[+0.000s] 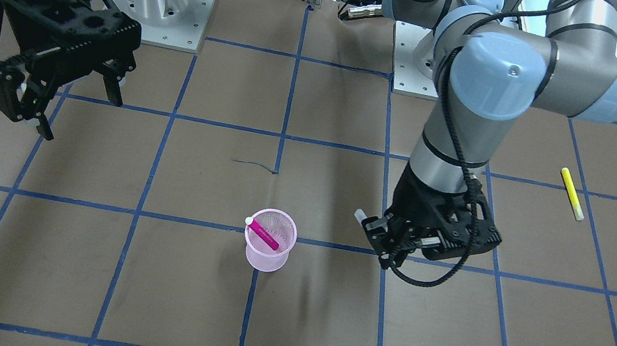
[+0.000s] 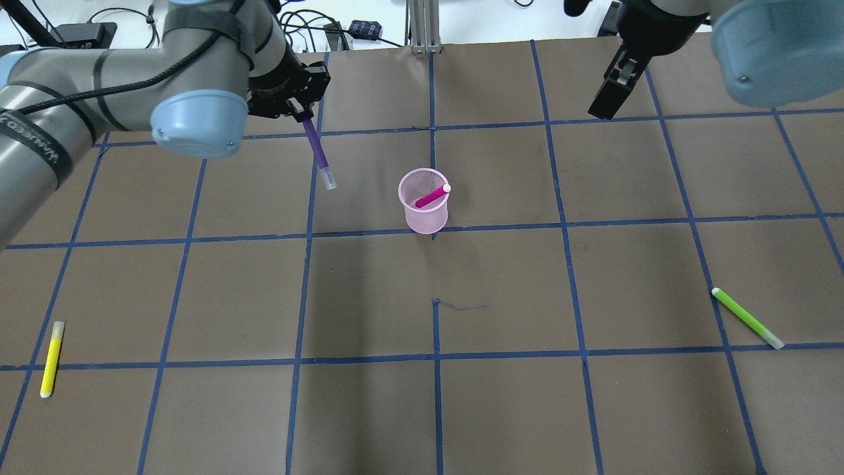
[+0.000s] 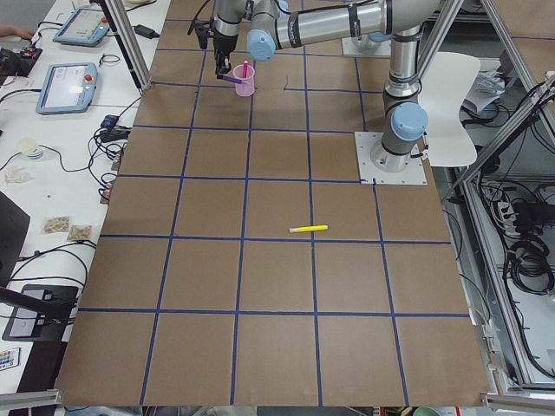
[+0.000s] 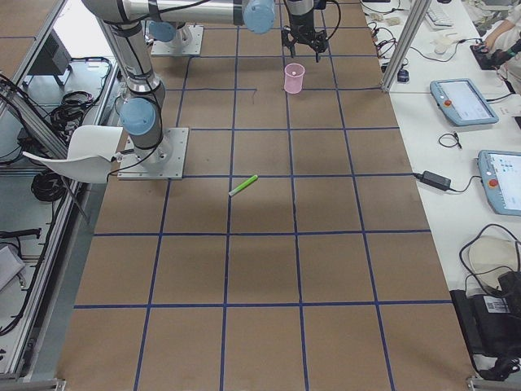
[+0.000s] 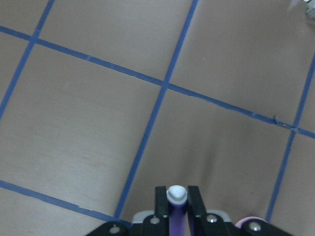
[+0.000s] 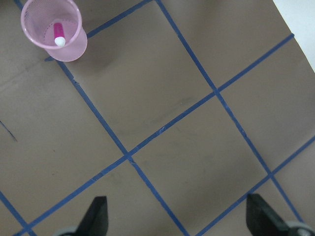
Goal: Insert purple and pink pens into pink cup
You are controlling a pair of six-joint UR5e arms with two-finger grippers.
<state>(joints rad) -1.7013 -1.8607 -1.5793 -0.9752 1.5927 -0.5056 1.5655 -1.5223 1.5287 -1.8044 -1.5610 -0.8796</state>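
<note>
The pink mesh cup stands upright near the table's middle, with the pink pen leaning inside it. Both also show in the front view, the cup and the pen, and in the right wrist view, the cup and the pen. My left gripper is shut on the purple pen, held in the air to the cup's left, white tip pointing out. The left wrist view shows the pen clamped between the fingers. My right gripper is open and empty, raised far from the cup.
A yellow pen lies in the table's left half on my side. A green pen lies at the right. The table is brown with a blue tape grid. The arm bases stand at the robot's edge of the table.
</note>
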